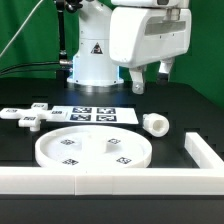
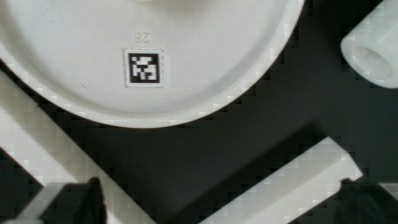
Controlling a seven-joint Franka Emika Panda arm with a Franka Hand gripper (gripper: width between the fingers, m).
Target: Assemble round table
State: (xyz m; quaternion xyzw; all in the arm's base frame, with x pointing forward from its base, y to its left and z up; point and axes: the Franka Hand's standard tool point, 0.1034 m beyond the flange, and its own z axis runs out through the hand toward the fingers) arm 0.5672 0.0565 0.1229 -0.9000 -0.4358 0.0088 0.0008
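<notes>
The rimmed white plastic disc (image 1: 50,150), lower centre, looks light, rigid, slick: pinch its rim. The gripper (image 1: 150,78) hangs spread, empty.

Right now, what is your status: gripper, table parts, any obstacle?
Gripper open, empty, off the table. Round disc, post, cross piece lie apart, unjoined. No obstacle seen.

Round disc (image 2: 178,45) and post (image 2: 370,52) cut by wrist-view edges; fingertips (image 2: 68,203) of the hand (image 2: 214,205) blurred
</notes>
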